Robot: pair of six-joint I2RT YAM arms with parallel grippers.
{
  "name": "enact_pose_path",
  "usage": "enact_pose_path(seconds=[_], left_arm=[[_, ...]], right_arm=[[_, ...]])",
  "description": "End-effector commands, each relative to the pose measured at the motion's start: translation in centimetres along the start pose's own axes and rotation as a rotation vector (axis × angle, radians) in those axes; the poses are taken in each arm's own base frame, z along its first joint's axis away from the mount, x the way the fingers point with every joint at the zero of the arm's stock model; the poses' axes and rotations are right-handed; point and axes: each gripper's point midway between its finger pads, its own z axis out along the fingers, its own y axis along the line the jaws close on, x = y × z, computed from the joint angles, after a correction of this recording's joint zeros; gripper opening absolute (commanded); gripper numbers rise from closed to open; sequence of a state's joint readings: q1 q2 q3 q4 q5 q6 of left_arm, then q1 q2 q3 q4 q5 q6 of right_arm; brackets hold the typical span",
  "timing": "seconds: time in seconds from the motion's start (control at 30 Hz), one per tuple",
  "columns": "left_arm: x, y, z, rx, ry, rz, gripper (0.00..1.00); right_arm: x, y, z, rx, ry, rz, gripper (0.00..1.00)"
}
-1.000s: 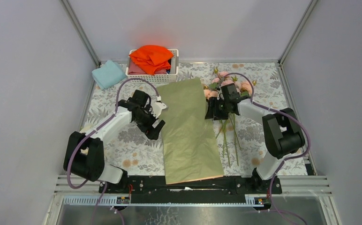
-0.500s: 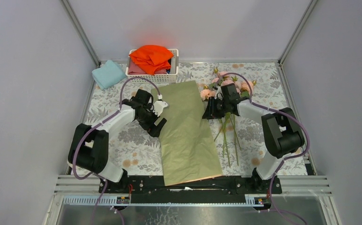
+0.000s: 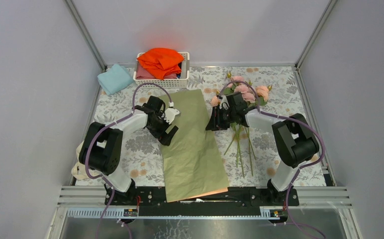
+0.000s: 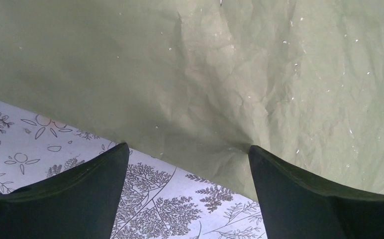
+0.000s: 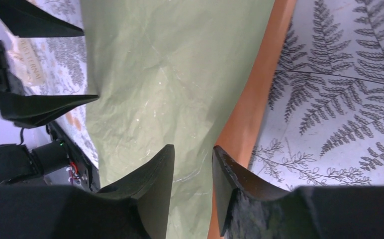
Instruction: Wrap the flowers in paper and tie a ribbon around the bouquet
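The olive-green paper [image 3: 192,144] lies lengthwise down the middle of the table. Its peach underside shows along the lifted right edge [image 5: 249,114]. My right gripper [image 3: 211,122] straddles that edge; its jaws [image 5: 193,149] stand narrowly open with paper in the gap. Opposite, my left gripper [image 3: 171,125] is wide open at the paper's left edge [image 4: 187,149], with one fingertip [image 4: 259,159] touching the creased sheet [image 4: 230,74]. The pink flowers [image 3: 244,92] lie right of the paper, behind my right wrist, stems toward me. A cream strip, the ribbon [image 3: 76,172], peeks out by the left arm's base.
A white basket [image 3: 185,74] with a bright orange cloth [image 3: 160,59] stands at the back, a light-blue folded cloth [image 3: 114,78] to its left. Grey walls close in three sides. The paper's near end overhangs the black front rail [image 3: 249,196].
My right gripper moved left, away from the flowers to the paper's right edge, and its jaws narrowed. The paper slid left and turned slightly. The left arm drew in; its gripper stayed open.
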State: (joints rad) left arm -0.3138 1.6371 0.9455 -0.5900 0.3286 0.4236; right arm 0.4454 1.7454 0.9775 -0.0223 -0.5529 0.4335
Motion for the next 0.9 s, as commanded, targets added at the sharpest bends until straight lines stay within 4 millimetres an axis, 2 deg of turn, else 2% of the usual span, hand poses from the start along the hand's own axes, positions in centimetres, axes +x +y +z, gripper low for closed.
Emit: enact_pose_path(seconds=[0.0, 0.07, 0.2, 0.47, 0.53, 0.6, 0.63, 0.67, 0.73, 0.77, 0.87], left_arm=[[-1.1, 0.7, 0.3, -0.035, -0.048, 0.014, 0.96], [-1.0, 0.8, 0.4, -0.035, -0.045, 0.015, 0.96], [-1.0, 0.8, 0.5, -0.035, -0.047, 0.017, 0.96], [-1.2, 0.8, 0.7, -0.028, -0.052, 0.012, 0.96], [-1.2, 0.7, 0.7, -0.026, -0.052, 0.012, 0.96], [-1.2, 0.7, 0.6, -0.024, -0.054, 0.014, 0.96], [-1.4, 0.7, 0.5, -0.027, -0.059, 0.017, 0.96], [-1.5, 0.6, 0.1, -0.027, -0.058, 0.022, 0.96], [-2.9, 0.6, -2.0, -0.042, -0.088, 0.046, 0.96], [-4.1, 0.4, -3.8, -0.056, -0.126, 0.065, 0.96], [-7.9, -1.2, -10.2, -0.075, -0.286, 0.15, 0.99]], right_arm=[[-0.1, -1.0, 0.4, 0.063, 0.001, 0.032, 0.44], [0.4, -1.4, 0.6, 0.076, 0.017, 0.045, 0.44], [1.1, -0.9, 0.7, 0.04, 0.032, 0.062, 0.4], [1.6, -1.4, 1.7, 0.037, 0.05, 0.091, 0.32], [1.9, -1.4, 1.9, 0.035, 0.06, 0.101, 0.23], [1.2, -0.8, 1.9, 0.006, 0.04, 0.093, 0.05], [1.1, -0.5, 1.8, -0.002, 0.035, 0.099, 0.0], [0.8, 0.1, 1.6, -0.02, 0.027, 0.108, 0.0], [-0.5, 2.5, 0.4, -0.085, -0.017, 0.136, 0.0], [-1.4, 3.6, -0.2, -0.116, -0.049, 0.162, 0.0], [-5.0, 8.2, -4.2, -0.202, -0.223, 0.22, 0.0]])
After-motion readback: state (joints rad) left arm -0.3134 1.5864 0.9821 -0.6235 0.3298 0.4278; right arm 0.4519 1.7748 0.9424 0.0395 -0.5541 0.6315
